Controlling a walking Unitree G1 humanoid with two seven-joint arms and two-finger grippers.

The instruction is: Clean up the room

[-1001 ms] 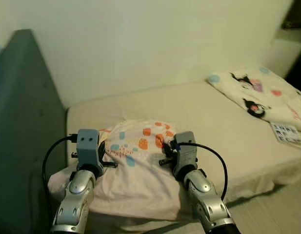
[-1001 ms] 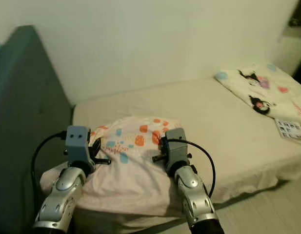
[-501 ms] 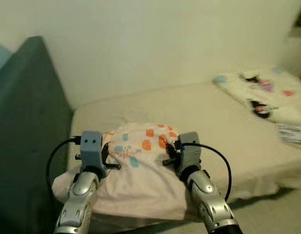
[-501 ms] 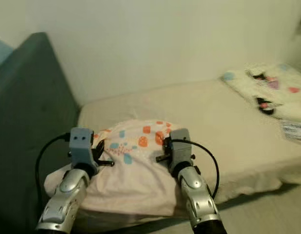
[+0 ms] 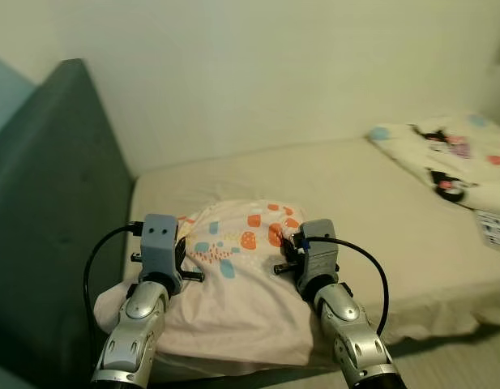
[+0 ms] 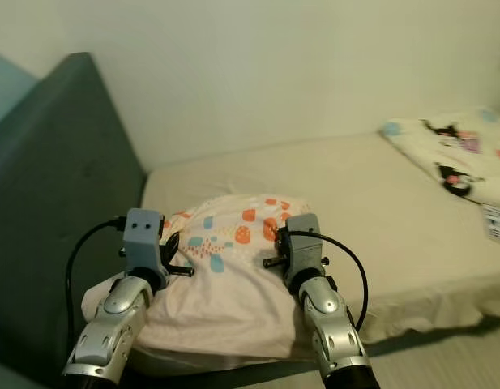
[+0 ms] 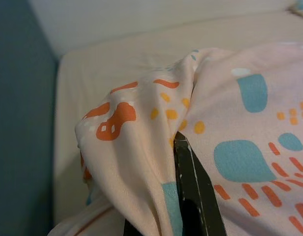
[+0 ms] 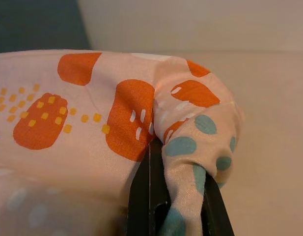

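A pale pink pillow (image 5: 233, 279) with orange and teal spots is held up at the near left part of the bed (image 5: 355, 203). Both grippers hold its far edge. My left gripper (image 5: 183, 264) is shut on the pillow's left side, where the cloth bunches over a black finger (image 7: 191, 189). At the pillow's right side, my right gripper (image 5: 284, 253) is shut on a fold of spotted cloth (image 8: 190, 147) pinched between its fingers (image 8: 149, 201). The fingertips of both are buried in the fabric.
A dark teal headboard (image 5: 47, 219) rises along the left of the bed. A white blanket with cartoon prints (image 5: 452, 150) lies at the far right, with a printed sheet (image 5: 497, 231) near it. A pale wall stands behind. A strip of floor (image 5: 452, 365) runs along the bed's near edge.
The camera has turned left, so the headboard takes up more of the picture and the blanket sits nearer the right edge. Both grippers keep their hold on the pillow.
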